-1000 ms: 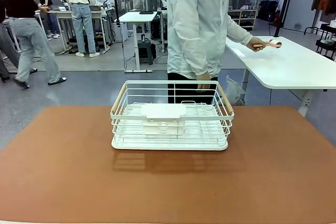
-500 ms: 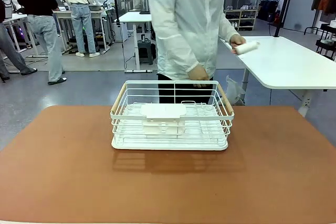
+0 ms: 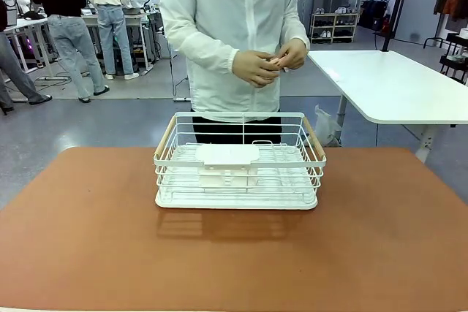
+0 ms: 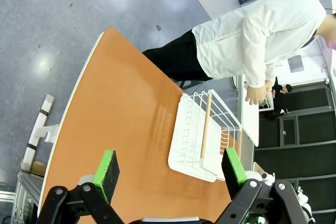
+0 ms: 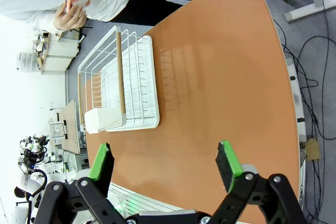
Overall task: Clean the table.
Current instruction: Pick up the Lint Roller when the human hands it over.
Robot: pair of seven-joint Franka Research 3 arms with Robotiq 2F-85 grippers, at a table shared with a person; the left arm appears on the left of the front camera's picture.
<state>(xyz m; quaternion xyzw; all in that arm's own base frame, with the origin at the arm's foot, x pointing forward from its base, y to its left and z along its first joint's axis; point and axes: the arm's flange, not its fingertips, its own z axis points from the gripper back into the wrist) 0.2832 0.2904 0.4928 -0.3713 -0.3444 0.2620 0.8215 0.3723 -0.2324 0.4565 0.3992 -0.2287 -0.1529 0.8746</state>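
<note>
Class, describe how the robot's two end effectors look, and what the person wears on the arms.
The left end effector and right end effector match: black jointed linkages, each tipped with green pads. The person wears long white sleeves reaching the wrists.

No text, brand, number or sign can be read. The table (image 3: 88, 239), basket (image 3: 239, 180) and the person's coat (image 3: 219, 27) show no print that can be made out. Anything on the far shelves (image 3: 333, 23) is too small to tell.
</note>
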